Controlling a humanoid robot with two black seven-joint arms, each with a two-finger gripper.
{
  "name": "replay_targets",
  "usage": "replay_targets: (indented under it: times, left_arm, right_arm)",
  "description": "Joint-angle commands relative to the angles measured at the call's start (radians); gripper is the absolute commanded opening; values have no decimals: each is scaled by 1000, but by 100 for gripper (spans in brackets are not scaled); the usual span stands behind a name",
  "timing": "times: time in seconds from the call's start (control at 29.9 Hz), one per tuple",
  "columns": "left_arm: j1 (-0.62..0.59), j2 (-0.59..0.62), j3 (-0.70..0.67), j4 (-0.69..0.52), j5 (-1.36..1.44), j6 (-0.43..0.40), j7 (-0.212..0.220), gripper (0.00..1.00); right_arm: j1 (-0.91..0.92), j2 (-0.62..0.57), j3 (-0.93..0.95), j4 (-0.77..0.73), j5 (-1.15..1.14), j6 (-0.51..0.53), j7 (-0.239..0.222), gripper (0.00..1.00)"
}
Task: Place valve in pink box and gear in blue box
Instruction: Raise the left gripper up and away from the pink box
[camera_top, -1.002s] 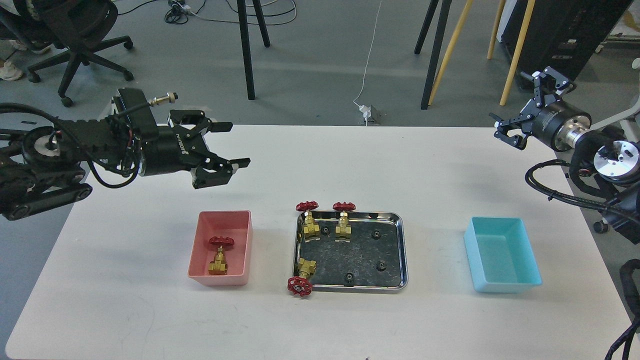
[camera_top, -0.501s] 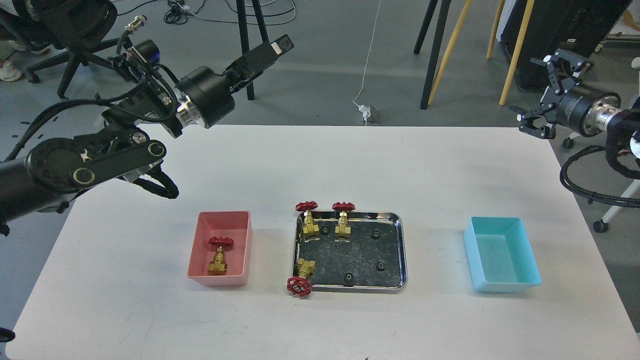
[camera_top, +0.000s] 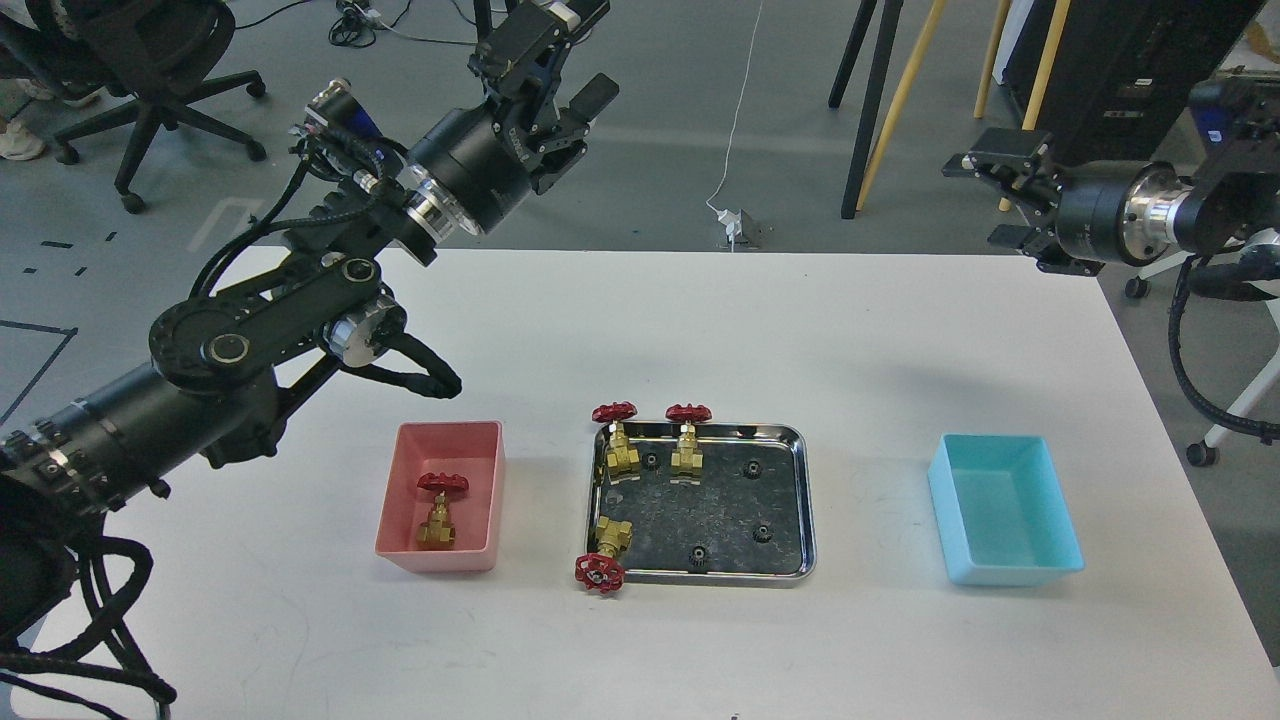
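Observation:
One valve (camera_top: 440, 510) lies in the pink box (camera_top: 437, 560) at the left. Three more valves stand or lie in the steel tray (camera_top: 808, 500): two at its back left (camera_top: 615, 440) (camera_top: 688, 440) and one at its front left corner (camera_top: 603, 555). Several black gears lie in the tray, for example one gear (camera_top: 750, 467) at the back right. The blue box (camera_top: 1015, 576) at the right holds nothing. My left gripper (camera_top: 585, 55) is open and empty, raised high beyond the table's far edge. My right gripper (camera_top: 985, 200) is open and empty, above the table's far right corner.
The white table (camera_top: 700, 330) carries the boxes and tray in a row near the front. My left arm's elbow and cable loop (camera_top: 420, 375) hang above the table behind the pink box. Stand legs (camera_top: 865, 120) and an office chair (camera_top: 150, 90) are on the floor beyond.
My left arm has swung up and to the right, taking its open gripper from above the pink box's back to high beyond the table. My right gripper has turned and shifted left.

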Motion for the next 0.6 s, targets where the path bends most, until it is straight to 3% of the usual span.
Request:
replay_targets:
  times: [0.0,0.17,0.33,0.57]
  left_arm:
    - [6,-20,-9,6,-2,15,0,94]
    - [33,-17,-60,12,-4,13,0,94]
    - [33,-8,-64,37,-2,10,0,94]
    - [34,-14,-61,37,1,10,0,94]
  right_arm:
    - [21,7,1,72,-150,0,0,99]
    - [78,20,-77,135,-255,0,-9,99]
    - [173,21,-221,224,-255,0,-63,99]
    - [202,55,-342,344,-255,0,-63,99]
